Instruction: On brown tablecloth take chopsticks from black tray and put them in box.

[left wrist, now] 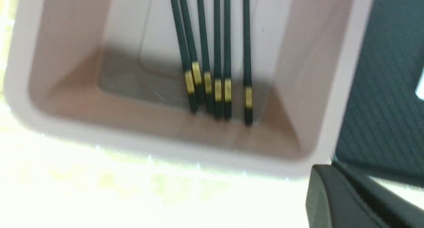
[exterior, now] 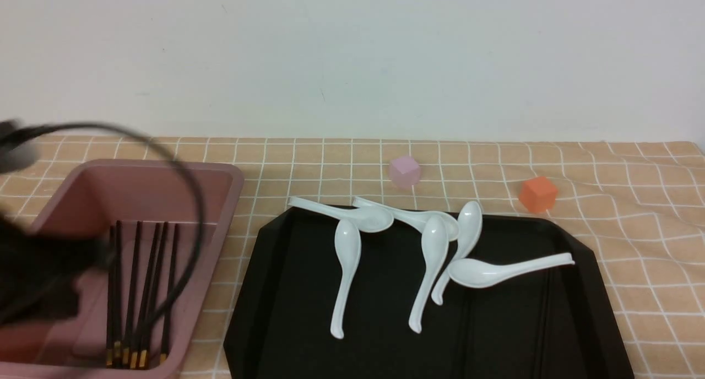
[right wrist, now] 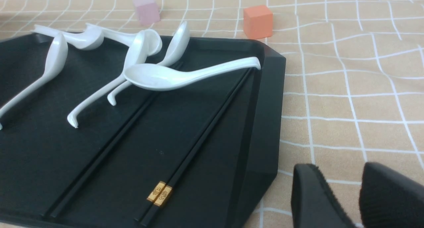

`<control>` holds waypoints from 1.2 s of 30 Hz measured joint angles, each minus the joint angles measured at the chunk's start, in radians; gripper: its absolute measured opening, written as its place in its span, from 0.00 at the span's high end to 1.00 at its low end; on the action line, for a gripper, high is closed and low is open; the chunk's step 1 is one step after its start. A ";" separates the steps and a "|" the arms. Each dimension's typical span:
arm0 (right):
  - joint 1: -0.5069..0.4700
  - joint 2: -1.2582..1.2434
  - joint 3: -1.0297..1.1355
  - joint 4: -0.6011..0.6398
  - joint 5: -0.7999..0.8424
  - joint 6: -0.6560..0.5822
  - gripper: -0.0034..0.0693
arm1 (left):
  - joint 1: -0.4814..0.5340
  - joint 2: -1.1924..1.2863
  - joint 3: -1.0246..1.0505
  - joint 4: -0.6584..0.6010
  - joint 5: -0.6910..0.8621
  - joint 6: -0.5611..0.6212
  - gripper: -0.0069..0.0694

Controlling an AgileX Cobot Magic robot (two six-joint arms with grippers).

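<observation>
White spoon (right wrist: 172,77) overlies chopsticks (right wrist: 198,138) in black tray (right wrist: 265,122); right fingers (right wrist: 311,195) sit apart beside its corner; left fingers (left wrist: 331,195) are shut.

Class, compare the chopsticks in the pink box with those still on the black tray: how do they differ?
The boxed chopsticks number six, bunched side by side in the box; the tray chopsticks look fewer, split into two spread groups on the tray. The tray chopsticks pass beneath a spoon; the boxed chopsticks lie uncovered. Both are thin black sticks.
</observation>
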 joint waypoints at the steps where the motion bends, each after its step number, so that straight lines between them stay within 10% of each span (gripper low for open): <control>1: 0.000 0.000 0.000 0.000 0.000 0.000 0.62 | 0.000 -0.062 0.031 -0.010 -0.004 0.004 0.93; 16: 0.000 0.000 0.000 0.000 0.000 0.000 0.62 | 0.000 -0.649 0.431 -0.171 -0.482 0.034 0.93; 36: 0.000 0.000 0.000 0.000 0.000 0.000 0.62 | 0.000 -0.650 0.447 -0.077 -0.526 0.034 0.93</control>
